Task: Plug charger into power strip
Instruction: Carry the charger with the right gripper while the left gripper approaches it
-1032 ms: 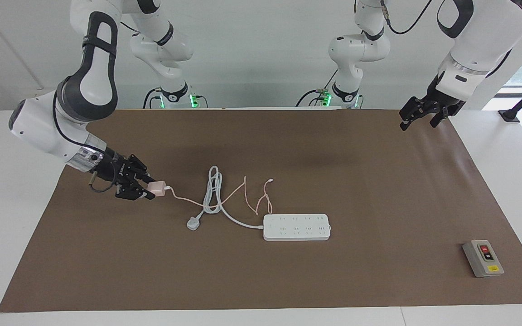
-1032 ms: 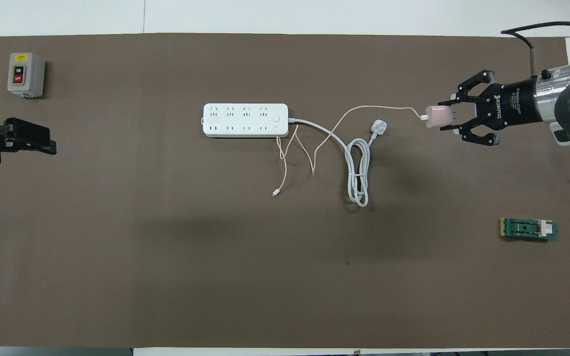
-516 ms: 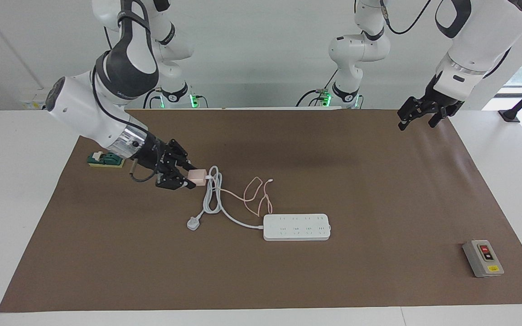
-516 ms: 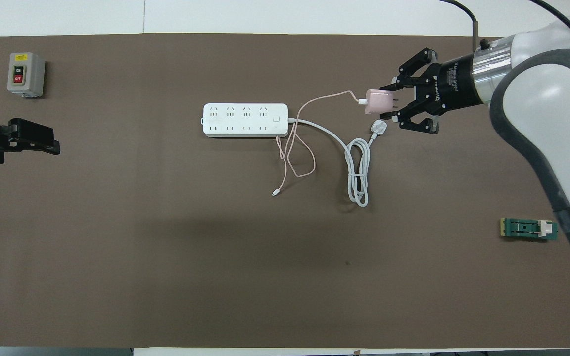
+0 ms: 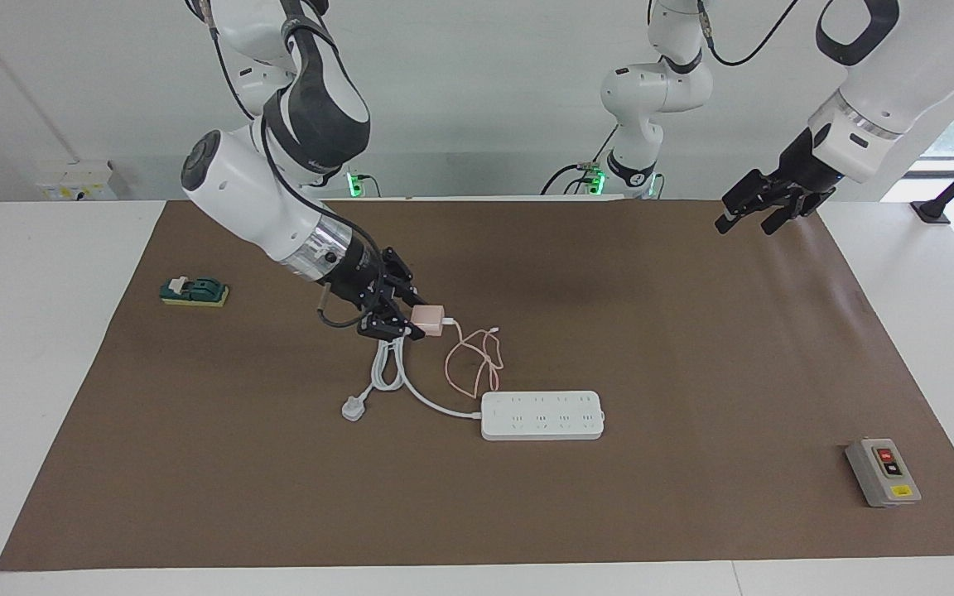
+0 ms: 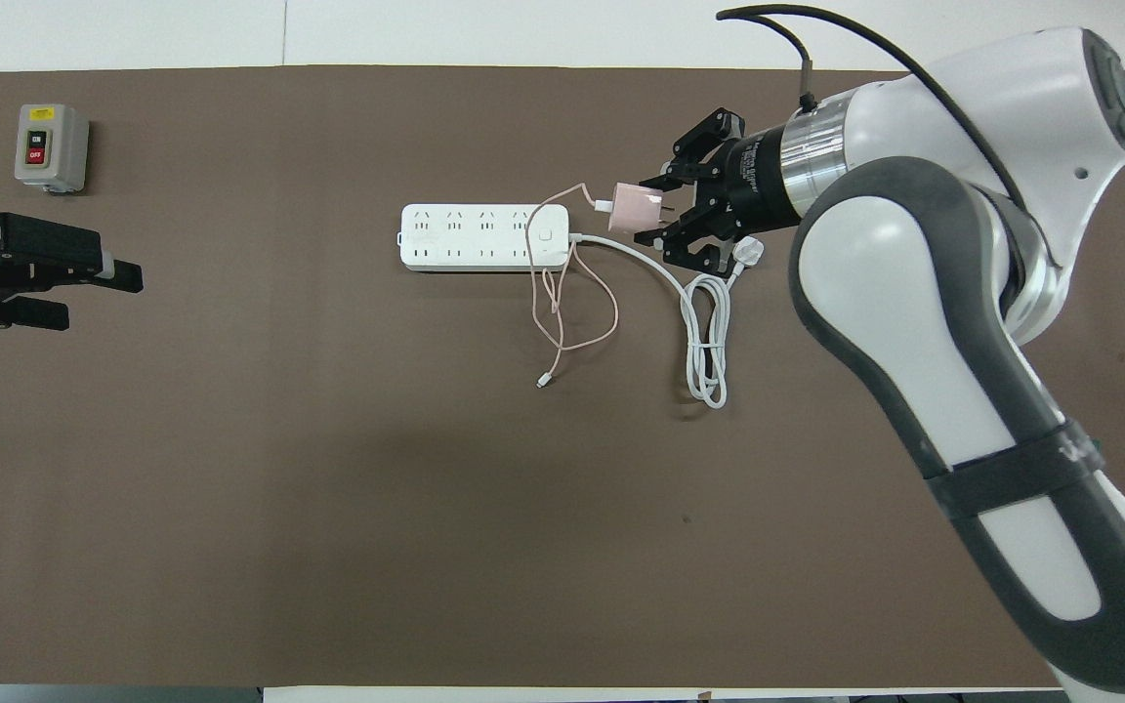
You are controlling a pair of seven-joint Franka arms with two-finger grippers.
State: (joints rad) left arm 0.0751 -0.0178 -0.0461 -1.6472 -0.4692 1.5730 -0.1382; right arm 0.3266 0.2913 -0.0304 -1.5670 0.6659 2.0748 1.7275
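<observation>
My right gripper [image 5: 417, 321] [image 6: 658, 211] is shut on the pale pink charger [image 5: 429, 319] [image 6: 633, 208] and holds it in the air over the thick white cord, short of the cord end of the power strip [image 5: 543, 415] [image 6: 470, 237]. The charger's prongs point back into the gripper. Its thin pink cable [image 5: 470, 364] [image 6: 577, 312] hangs in loops beside the strip's cord end, nearer to the robots. The strip lies flat on the brown mat, sockets up. My left gripper [image 5: 744, 223] [image 6: 84, 291] is open and empty and waits in the air at the left arm's end.
A white three-pin plug [image 5: 353, 408] [image 6: 748, 251] and its coiled cord [image 5: 387, 364] [image 6: 709, 342] lie under the right gripper. A grey button box [image 5: 883, 472] [image 6: 51, 146] stands at the left arm's end. A small green part [image 5: 194, 291] lies at the right arm's end.
My right gripper has carried the charger from the right arm's end toward the power strip, and the pink cable has bunched into loops. The left gripper has shifted slightly.
</observation>
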